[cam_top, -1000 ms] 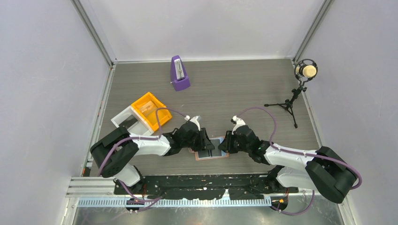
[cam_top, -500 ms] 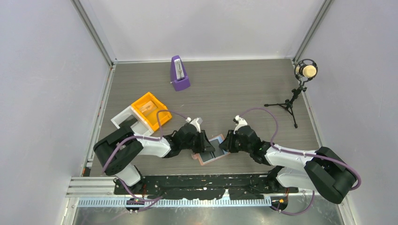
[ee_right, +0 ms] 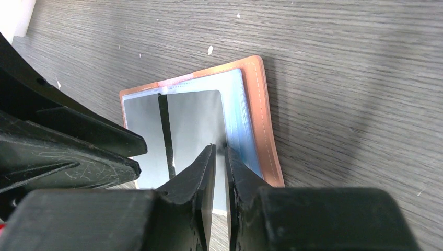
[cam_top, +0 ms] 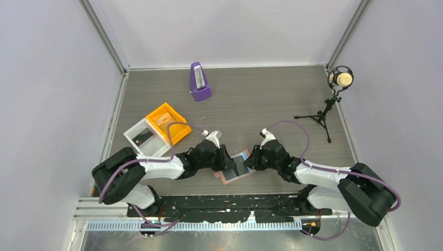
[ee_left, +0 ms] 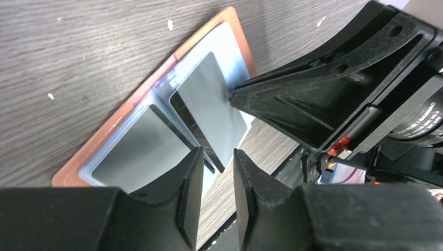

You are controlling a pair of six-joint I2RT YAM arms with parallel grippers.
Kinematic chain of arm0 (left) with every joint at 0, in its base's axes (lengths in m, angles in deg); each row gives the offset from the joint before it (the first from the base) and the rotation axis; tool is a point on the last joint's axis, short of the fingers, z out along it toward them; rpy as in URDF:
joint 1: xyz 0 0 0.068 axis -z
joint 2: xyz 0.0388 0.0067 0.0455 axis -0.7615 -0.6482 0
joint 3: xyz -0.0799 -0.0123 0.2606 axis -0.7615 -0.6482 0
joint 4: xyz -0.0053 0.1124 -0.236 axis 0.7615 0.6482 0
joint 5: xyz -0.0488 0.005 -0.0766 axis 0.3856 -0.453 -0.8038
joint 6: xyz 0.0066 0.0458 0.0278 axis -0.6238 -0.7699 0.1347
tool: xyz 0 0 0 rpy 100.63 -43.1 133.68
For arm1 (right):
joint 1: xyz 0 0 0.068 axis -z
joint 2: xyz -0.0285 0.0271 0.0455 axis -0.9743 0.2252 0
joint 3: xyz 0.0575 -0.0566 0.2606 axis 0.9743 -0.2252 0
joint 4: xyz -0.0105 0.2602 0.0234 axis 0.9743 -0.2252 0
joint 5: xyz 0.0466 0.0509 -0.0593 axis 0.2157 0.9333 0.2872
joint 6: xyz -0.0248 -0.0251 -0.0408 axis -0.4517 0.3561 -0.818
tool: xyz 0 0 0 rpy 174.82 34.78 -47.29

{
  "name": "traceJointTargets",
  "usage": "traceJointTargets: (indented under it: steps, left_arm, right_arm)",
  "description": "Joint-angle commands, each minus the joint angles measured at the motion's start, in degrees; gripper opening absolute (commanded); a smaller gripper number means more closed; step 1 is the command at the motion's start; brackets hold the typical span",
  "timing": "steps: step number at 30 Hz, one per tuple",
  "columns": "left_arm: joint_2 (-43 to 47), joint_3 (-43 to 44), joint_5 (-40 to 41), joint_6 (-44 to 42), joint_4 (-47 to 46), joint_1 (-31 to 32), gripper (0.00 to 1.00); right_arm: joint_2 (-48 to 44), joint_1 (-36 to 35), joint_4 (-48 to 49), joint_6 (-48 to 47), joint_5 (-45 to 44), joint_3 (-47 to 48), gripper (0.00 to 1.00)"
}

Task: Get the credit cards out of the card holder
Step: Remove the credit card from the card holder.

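Left gripper slightly parted astride credit card corner, nothing clamped; right gripper near-closed at card holder edge, perhaps pinching. Pull card flat, holder pinned.

I find no text here that can be read. The nearest thing to lettering is a short curved line of small white print on the black round housing at the right edge of the left wrist view, and it is too blurred to make out. On the far side of the table, the pale face of the purple metronome is too small to read.
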Motion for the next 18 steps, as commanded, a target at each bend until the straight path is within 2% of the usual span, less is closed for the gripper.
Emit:
traceJointTargets:
  steps: [1, 8, 12, 18]
  left_arm:
    - [2.38, 1.58, 4.63, -3.18, 6.72, 1.34, 0.31]
    - [-0.66, 1.24, 5.30, -2.60, 2.88, 1.36, 0.35]
    - [-3.14, 0.34, 4.68, -1.38, -3.08, 1.36, 0.35]
    - [-4.91, -0.35, 3.89, -0.32, -5.59, 1.36, 0.29]
  right_arm:
    - [0.85, 0.17, -9.48, -0.59, -1.53, -1.21, 0.21]
    - [2.44, 0.26, -7.81, 0.09, -0.45, -2.03, 0.20]
    - [1.95, 0.27, -8.25, 0.18, -0.52, -2.01, 0.20]
    - [1.39, 0.24, -9.01, -0.05, -1.70, -1.77, 0.20]
